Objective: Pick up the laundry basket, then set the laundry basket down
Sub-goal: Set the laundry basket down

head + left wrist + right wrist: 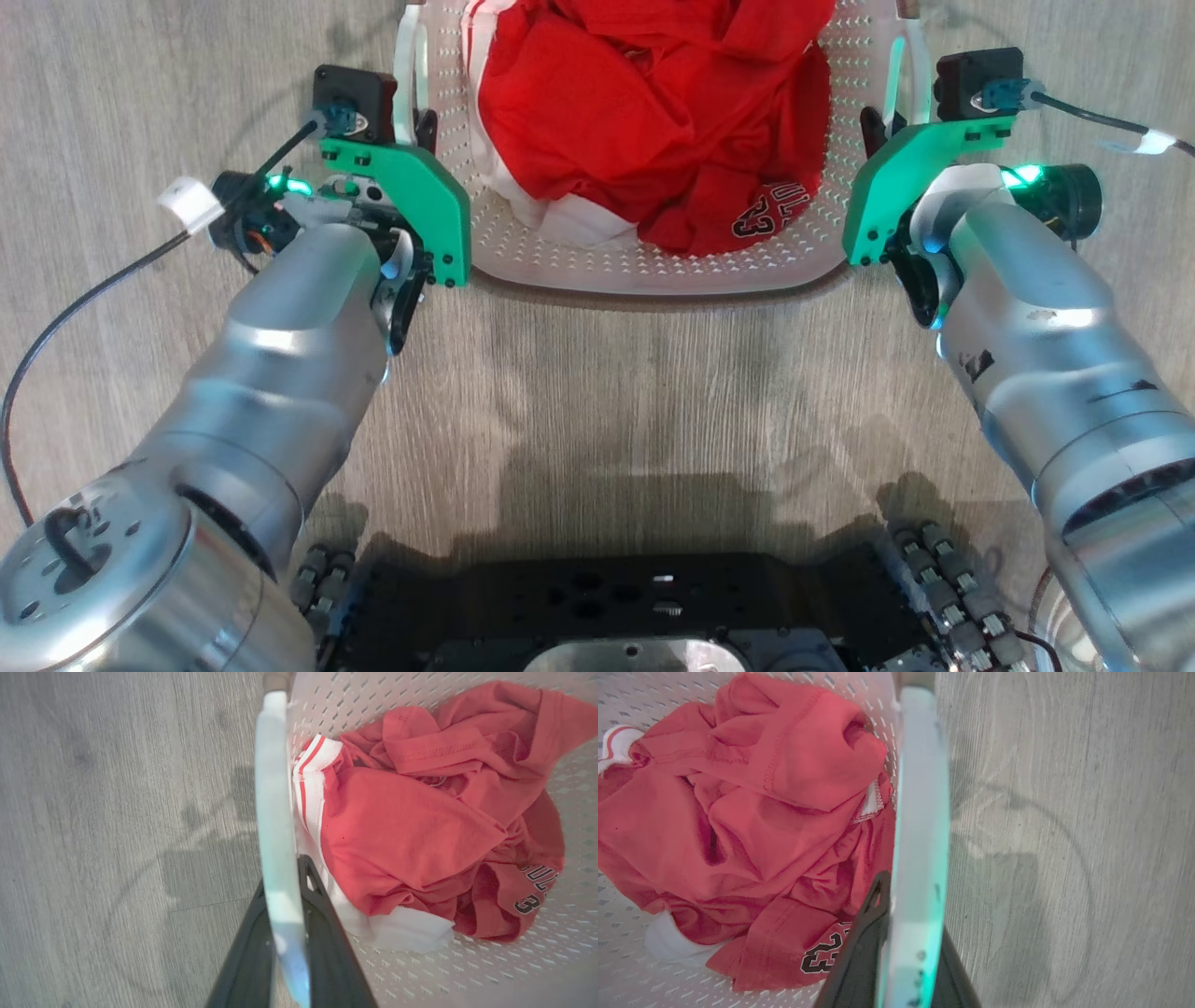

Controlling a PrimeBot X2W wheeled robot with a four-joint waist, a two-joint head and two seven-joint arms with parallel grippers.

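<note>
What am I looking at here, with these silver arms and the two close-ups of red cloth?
This is a wheeled robot with two arms. The wide picture comes from a camera on its head, looking down at the grey wooden floor. The other two come from cameras on its wrists, looking along each gripper's dark fingers. Before it is a white perforated laundry basket with crumpled red and white clothes inside. The left gripper is shut on the basket's left handle, and the right gripper on the right handle. Whether the basket is off the floor, I cannot tell.
</note>
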